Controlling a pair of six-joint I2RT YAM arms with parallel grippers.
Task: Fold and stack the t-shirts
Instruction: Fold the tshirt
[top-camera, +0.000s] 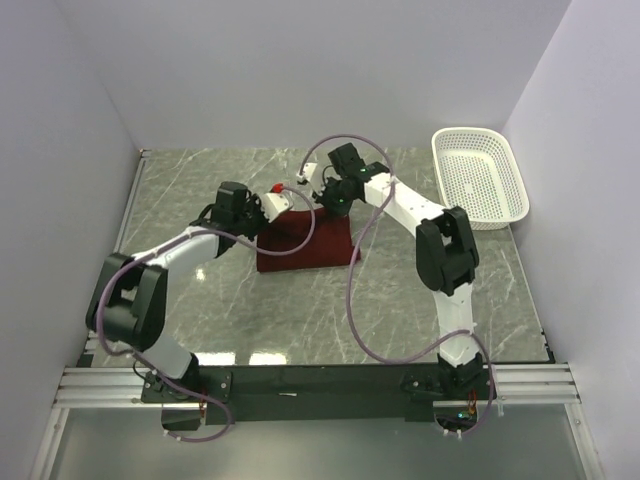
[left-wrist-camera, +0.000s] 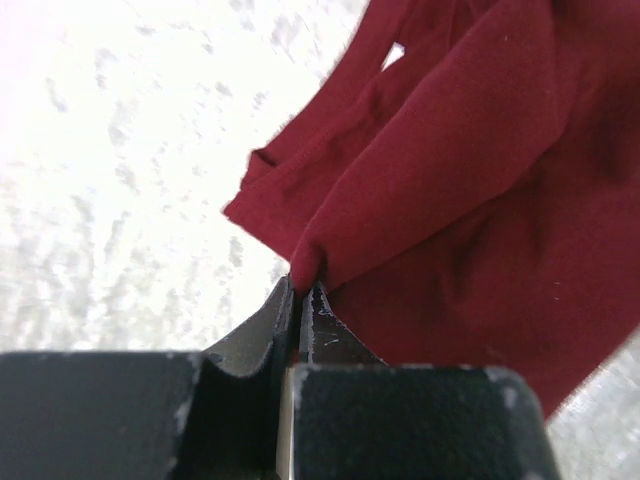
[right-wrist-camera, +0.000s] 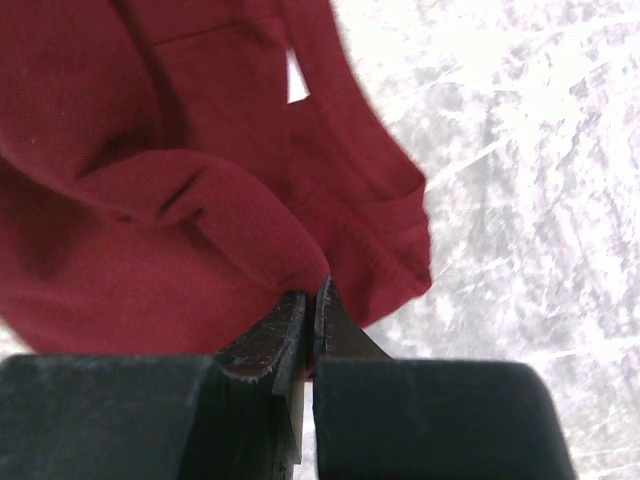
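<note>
The maroon t-shirt lies bunched and partly folded in the middle of the table, its far edge lifted. My left gripper is shut on the shirt's far left edge; in the left wrist view the gripper pinches a fold of the shirt. My right gripper is shut on the far right edge; in the right wrist view the gripper pinches a fold of the shirt. The two grippers are close together above the shirt's far side. The neck label is not visible.
A white mesh plastic basket stands at the back right of the grey marble table. White walls close the left, back and right sides. Purple cables loop from both arms over the table.
</note>
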